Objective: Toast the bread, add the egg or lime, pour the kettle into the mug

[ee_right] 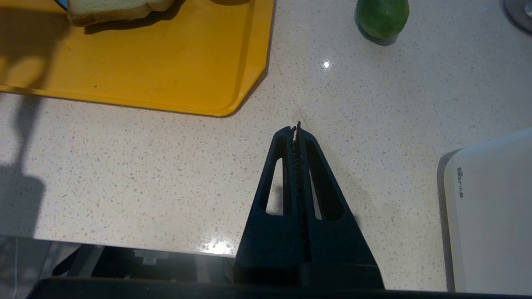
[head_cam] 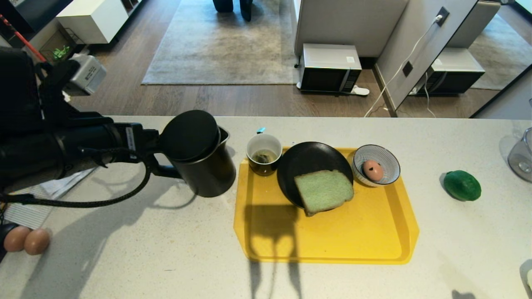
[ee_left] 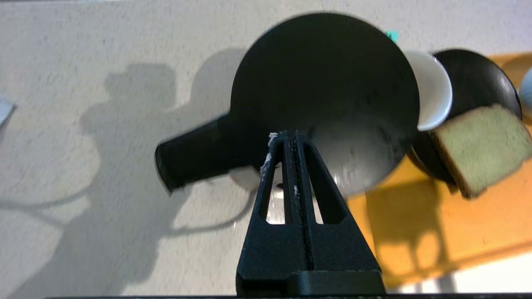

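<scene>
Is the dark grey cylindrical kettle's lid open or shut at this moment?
Shut. The domed black lid sits flat over the dark grey cylindrical kettle, covering its mouth in the head and left wrist views; only the spout shows past its edge.

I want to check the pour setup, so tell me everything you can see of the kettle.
The tall dark grey-black cylindrical kettle has a round black lid, a black loop handle toward the left arm and a small spout toward the white-lined mug. It looks matte, stands upright on the pale speckled counter just left of the yellow tray. The shut left gripper hovers above its lid, holding nothing.
</scene>
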